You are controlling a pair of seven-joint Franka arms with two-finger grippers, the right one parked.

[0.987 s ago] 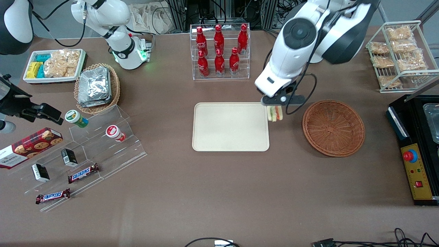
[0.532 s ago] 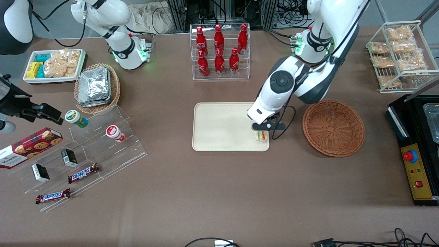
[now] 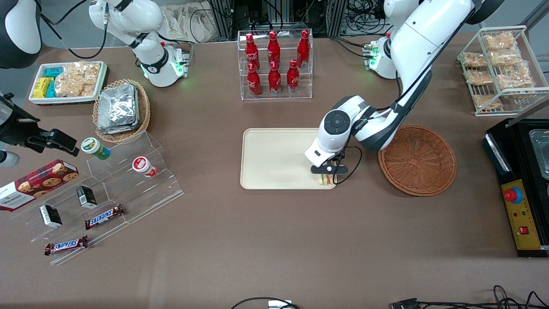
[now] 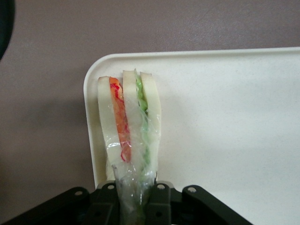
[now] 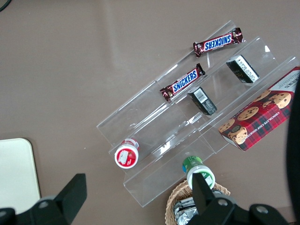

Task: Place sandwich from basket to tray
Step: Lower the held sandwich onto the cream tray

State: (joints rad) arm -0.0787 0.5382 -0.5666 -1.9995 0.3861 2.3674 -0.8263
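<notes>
While the basket sits bare beside the tray, the gripper pinches the wrapped sandwich over the tray's corner nearest the basket and the front camera.

I see the clear-wrapped sandwich pinched in my gripper over the cream tray's corner nearest the empty reddish-brown basket, layers standing on edge
</notes>
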